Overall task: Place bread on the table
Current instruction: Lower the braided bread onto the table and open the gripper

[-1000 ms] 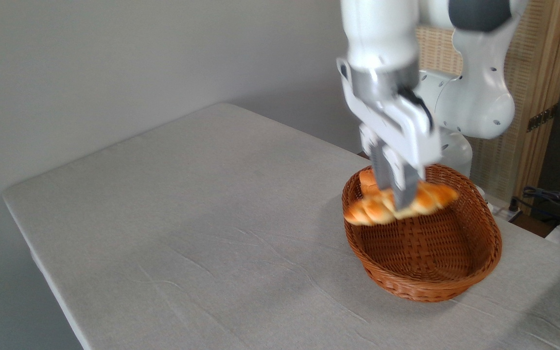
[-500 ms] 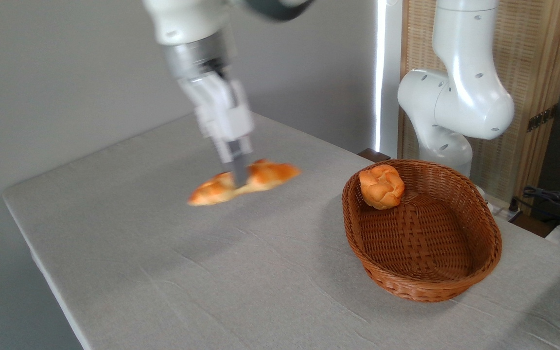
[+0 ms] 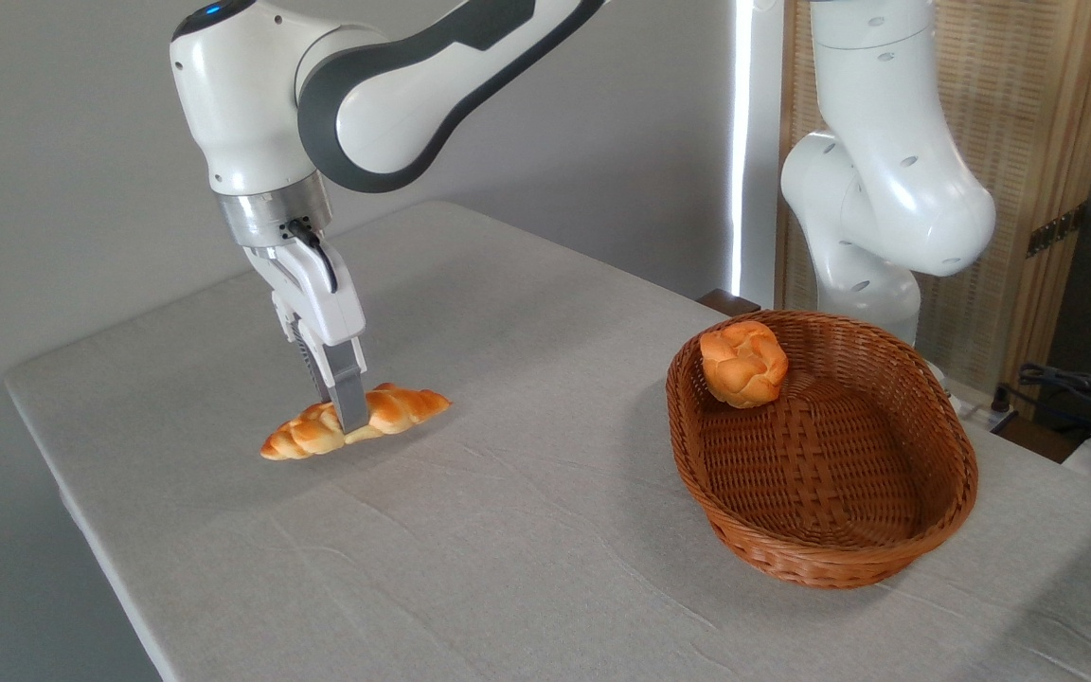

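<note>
The bread point(image 3: 392, 410) is a long braided golden loaf, lying low over the left part of the table point(image 3: 527, 530), at or just above the grey cloth. My gripper point(image 3: 345, 417) points down onto its middle and is shut on it, with one dark finger point(image 3: 349, 396) across the near side of the loaf. Whether the loaf rests on the cloth or hangs slightly above it I cannot tell.
A brown wicker basket point(image 3: 896, 549) stands at the right of the table, with a round knotted bun point(image 3: 742, 363) against its far left wall. The arm's white base point(image 3: 886, 189) rises behind the basket. The table's left edge is close to the loaf.
My gripper has carried the bread out of the basket, leftward across the table and down to the cloth near the left side. The bun stays in the basket.
</note>
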Robot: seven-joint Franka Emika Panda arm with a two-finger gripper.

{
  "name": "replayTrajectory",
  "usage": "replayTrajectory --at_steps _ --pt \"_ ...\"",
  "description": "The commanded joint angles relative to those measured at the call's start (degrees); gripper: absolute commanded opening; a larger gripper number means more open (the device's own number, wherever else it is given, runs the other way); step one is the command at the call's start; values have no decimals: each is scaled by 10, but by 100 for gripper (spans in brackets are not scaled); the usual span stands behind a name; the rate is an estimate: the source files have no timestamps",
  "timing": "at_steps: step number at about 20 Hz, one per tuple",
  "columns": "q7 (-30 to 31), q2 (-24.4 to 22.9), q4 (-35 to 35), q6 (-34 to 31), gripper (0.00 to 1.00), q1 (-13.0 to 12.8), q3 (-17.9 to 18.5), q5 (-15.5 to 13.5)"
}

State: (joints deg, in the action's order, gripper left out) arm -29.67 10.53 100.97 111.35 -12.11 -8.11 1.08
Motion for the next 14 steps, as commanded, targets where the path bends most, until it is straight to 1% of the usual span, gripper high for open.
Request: replayTrajectory --at_steps 1,7,10,13,14 --pt "5 -4 9 7 100 -6 6 7" --pt "9 -5 9 4 100 -6 6 7" --pt "10 -15 7 3 100 -5 10 6" --pt "8 -42 -9 -2 100 1 15 2" --pt "8 -57 -12 -13 100 6 25 1"
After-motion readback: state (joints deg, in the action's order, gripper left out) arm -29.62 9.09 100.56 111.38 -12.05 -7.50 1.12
